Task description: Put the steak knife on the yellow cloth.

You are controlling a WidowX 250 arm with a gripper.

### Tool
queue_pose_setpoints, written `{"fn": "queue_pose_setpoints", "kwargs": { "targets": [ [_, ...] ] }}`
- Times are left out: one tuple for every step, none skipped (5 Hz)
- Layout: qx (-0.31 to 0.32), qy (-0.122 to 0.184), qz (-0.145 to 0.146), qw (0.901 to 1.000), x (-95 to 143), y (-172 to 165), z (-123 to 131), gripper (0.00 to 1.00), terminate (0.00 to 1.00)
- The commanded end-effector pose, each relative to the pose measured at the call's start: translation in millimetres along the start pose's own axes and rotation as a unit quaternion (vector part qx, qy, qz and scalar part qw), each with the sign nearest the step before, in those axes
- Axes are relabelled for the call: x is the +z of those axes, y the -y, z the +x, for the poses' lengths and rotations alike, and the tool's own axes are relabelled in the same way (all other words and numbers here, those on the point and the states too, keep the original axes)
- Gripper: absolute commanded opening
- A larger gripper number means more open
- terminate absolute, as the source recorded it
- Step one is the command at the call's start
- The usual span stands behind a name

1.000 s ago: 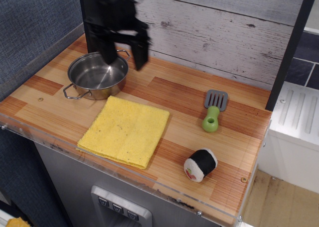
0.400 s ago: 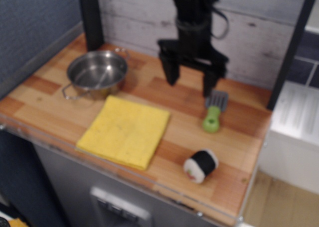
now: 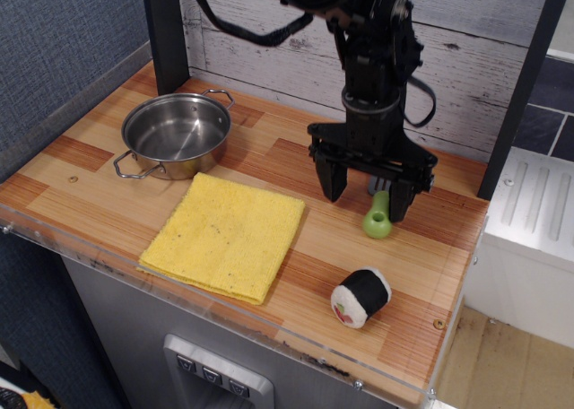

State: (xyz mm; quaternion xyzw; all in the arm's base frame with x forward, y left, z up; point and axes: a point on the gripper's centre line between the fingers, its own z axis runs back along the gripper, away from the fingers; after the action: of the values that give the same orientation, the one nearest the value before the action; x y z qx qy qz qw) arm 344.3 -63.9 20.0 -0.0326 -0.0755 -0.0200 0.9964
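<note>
Over the right half of the wooden slatted counter (image 3: 269, 158), black two-fingered gripper (image 3: 366, 198) hanging from the dark arm (image 3: 372, 59), fingers spread wide apart, gripping nothing. Just under and slightly behind its right-hand finger, lying flat: steak knife with chunky lime-green handle and flat grey slotted head (image 3: 378, 219); handle end with its hole poking out toward the front edge, grey head mostly hidden behind the gripper body. Left-hand finger standing clear of the knife, over bare wood. Contact between the right-hand finger and the handle: cannot tell, overlapping from this angle.

Off to the left of the gripper and a bit nearer the front edge, lying flat: roughly square bright yellow cloth with faint specks (image 3: 226, 236), well apart from the knife, nothing sitting on it. Further left and behind the cloth, just beside its back corner: round stainless steel pot with two wire handles (image 3: 174, 135), standing upright, looking empty inside. In front of the gripper and slightly right, near the counter's front edge: black-and-white sushi roll with pinkish-green filling (image 3: 360, 297), lying on its side. Behind the gripper: weathered white plank wall (image 3: 484, 77).
</note>
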Motion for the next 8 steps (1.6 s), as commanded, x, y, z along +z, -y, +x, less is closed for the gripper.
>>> {"fn": "queue_pose_setpoints", "kwargs": {
  "targets": [
    [-0.011, -0.009, 0.000, 0.9999, -12.4, -1.5, -2.6, 0.00, 0.00],
    [-0.014, -0.016, -0.007, 0.9998, -13.0, 2.9, -3.8, 0.00, 0.00],
    [-0.047, -0.009, -0.015, 0.9988, 9.4, 0.8, -1.9, 0.00, 0.00],
    [-0.052, 0.031, 0.012, 0.9981, 46.4, -14.5, -10.5, 0.00, 0.00],
    [-0.039, 0.032, 0.014, 0.9986, 67.5, -43.4, -35.9, 0.00, 0.00],
    [-0.020, 0.015, 0.011, 0.9996, 69.9, -72.5, -63.5, 0.00, 0.00],
    [-0.007, -0.008, -0.006, 0.9999, 62.2, -90.8, -80.1, 0.00, 0.00],
    [0.001, -0.028, -0.010, 0.9996, 51.8, -101.0, -89.6, 0.00, 0.00]
  ]
}}
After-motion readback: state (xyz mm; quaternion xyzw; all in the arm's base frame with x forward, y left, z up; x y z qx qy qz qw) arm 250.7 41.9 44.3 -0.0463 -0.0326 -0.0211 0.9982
